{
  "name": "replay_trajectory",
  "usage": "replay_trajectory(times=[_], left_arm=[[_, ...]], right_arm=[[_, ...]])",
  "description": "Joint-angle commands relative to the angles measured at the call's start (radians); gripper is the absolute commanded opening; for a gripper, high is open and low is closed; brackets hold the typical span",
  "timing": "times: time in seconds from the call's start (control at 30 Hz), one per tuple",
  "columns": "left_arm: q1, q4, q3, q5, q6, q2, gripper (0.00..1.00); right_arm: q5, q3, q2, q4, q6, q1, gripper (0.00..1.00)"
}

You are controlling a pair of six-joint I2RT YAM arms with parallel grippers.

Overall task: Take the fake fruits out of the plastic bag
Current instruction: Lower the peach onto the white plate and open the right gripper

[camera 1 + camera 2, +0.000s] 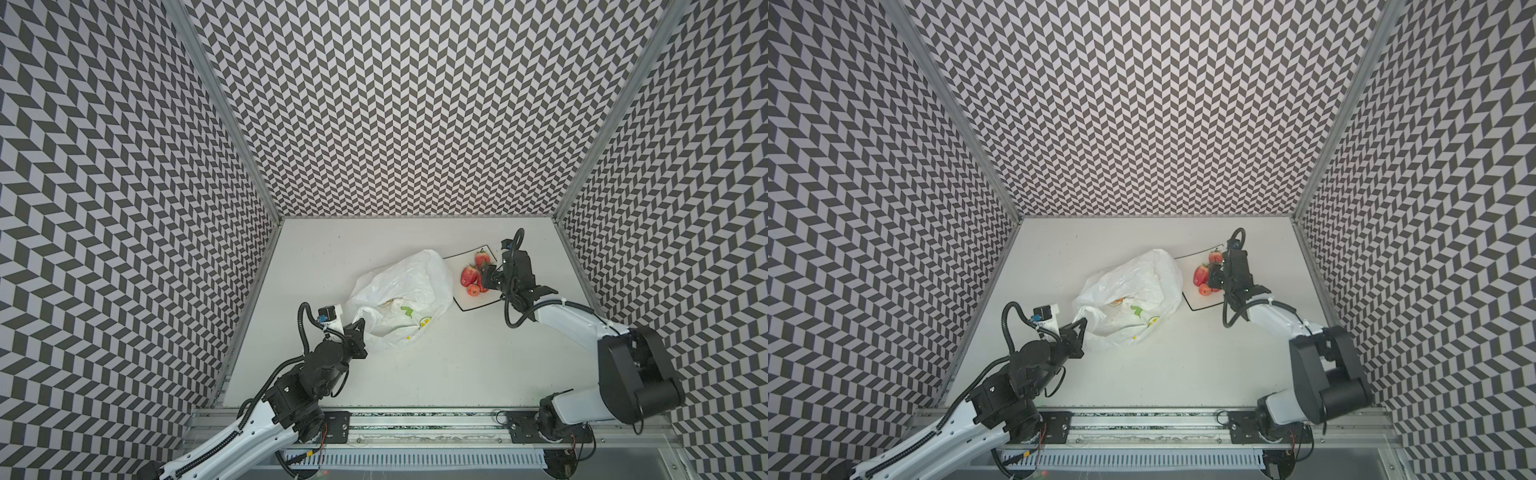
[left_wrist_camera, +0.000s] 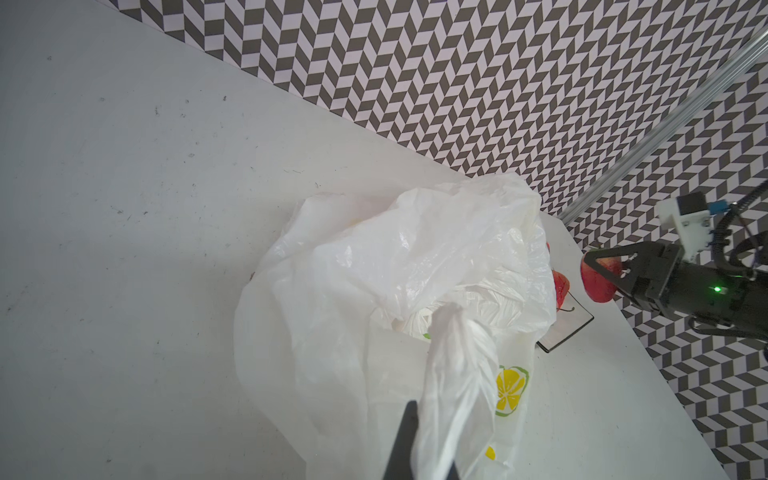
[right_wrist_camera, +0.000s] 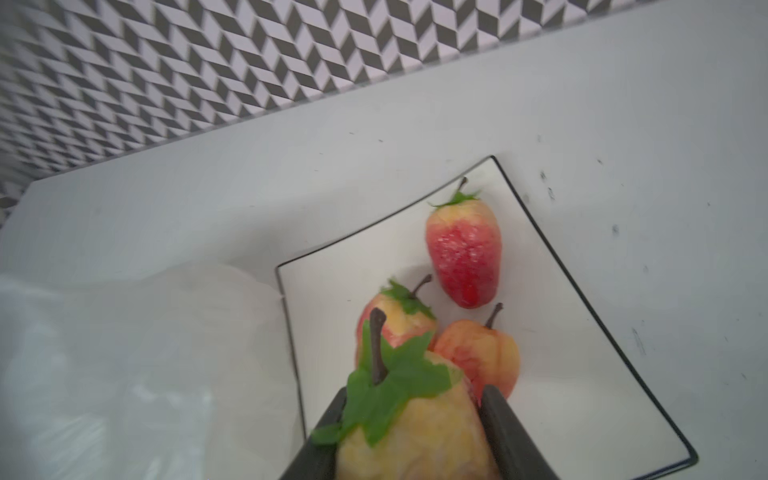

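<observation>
Where the plastic bag (image 1: 409, 282) slumps mid-frame on the bench (image 1: 436, 374) in both top views, the left tool (image 1: 360, 329) pinches its lower-left edge and the right tool (image 1: 484, 277) hangs over the plate (image 1: 467, 300) at right.

Left wrist view: the bag's handle (image 2: 457, 374) runs between the dark fingers (image 2: 405, 436) at the bottom edge. The thin film could slip out, and the mouth would sag shut.

Right wrist view: the jaws clamp a strawberry (image 3: 415, 432) at bottom centre, above a round fruit (image 3: 482, 357) on the plate. Dropped from there, it could bounce and knock fruit off the rim.
</observation>
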Motion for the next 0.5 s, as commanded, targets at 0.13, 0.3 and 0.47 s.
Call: replay_trajectory(times=[0.13, 0.3, 0.47], left_arm=[[-0.001, 0.015, 0.016, -0.021, 0.020, -0.004, 0.00], [-0.003, 0.014, 0.016, -0.021, 0.021, -0.007, 0.00], [-0.001, 0.019, 0.023, -0.017, 0.033, 0.001, 0.00]], right_arm=[[-0.065, 0.094, 0.149, 0.036, 0.095, -0.118, 0.31], [-0.101, 0.097, 0.207, 0.052, 0.126, -0.128, 0.36], [-0.120, 0.073, 0.204, 0.074, 0.152, -0.130, 0.58]])
